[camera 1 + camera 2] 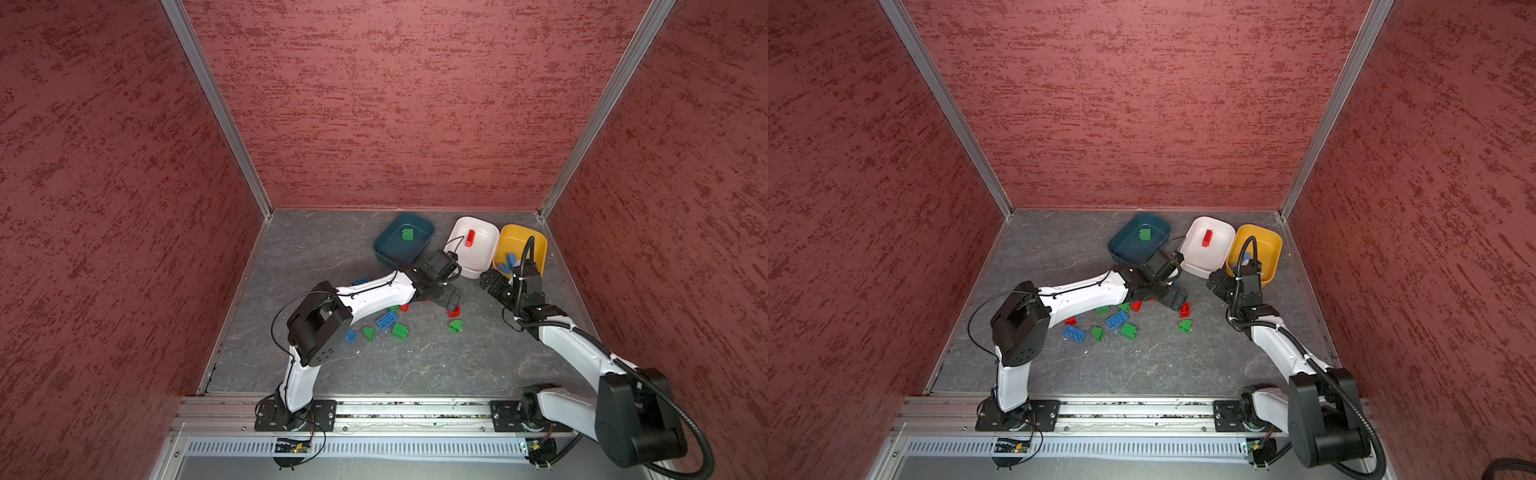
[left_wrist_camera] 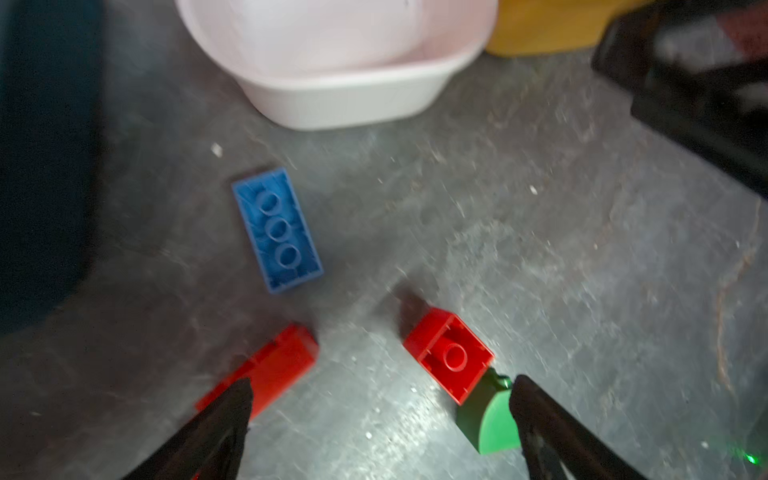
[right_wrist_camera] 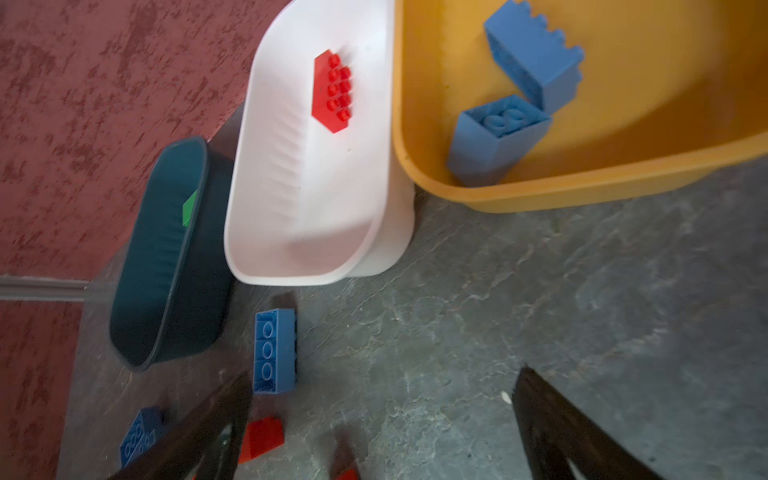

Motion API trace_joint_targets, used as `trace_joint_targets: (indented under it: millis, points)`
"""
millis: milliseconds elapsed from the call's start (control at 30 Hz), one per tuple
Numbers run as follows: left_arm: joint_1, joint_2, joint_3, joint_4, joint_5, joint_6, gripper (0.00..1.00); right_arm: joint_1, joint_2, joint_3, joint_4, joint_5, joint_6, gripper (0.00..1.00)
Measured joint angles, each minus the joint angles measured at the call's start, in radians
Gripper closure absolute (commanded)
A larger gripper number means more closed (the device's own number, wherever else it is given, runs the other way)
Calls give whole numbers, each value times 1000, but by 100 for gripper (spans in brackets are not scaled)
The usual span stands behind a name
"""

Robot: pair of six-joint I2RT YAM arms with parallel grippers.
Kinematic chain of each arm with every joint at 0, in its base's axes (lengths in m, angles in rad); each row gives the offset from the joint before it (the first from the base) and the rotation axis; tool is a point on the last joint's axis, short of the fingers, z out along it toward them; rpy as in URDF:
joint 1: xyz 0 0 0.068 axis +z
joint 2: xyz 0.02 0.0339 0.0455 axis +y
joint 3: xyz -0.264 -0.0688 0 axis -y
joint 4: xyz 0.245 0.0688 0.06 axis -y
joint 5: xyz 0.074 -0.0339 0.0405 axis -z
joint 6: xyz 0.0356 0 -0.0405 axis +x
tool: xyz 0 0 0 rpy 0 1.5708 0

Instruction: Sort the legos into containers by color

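**Left tool poised over a red lego, white tub next**

Closest to the near edge of the table (image 1: 415, 365) we see the loose legos (image 1: 1116, 320), green, blue and red, scattered left of the middle. Just beyond them our left tool (image 2: 382, 384) hangs low, jaws spread wide and gripping nothing. A red lego (image 2: 449, 357) lies between its fingers, with a green rounded lego (image 2: 492, 419) just beside it.

We judge the step in hand to be picking up this red one. The next move calls for closing on it without catching the green neighbour, then carrying it to the white tub (image 1: 478, 257).

Our right tool (image 3: 384, 378) is also wide open and empty, near the yellow tub (image 1: 515, 239), which holds blue legos (image 3: 536, 62). The teal tub (image 1: 392, 251) and the other two line the far edge toward the right corner. Bare table separates the tools, but the right arm crowds the white tub's near side.
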Motion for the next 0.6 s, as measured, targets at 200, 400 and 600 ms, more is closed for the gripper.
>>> trace_joint_targets:
  millis: [200, 400, 600]
  points:
    - [-73, 3, -5, -60, 71, 10, 23, -10, 3, 0, -6, 22, 23, 1]
    - [-100, 113, 124, -165, 75, -3, 36, -10, 23, 6, -18, 22, 23, 1]
    - [-117, 280, 287, -269, 42, -2, 45, -10, 24, 6, -17, 21, 19, 1]
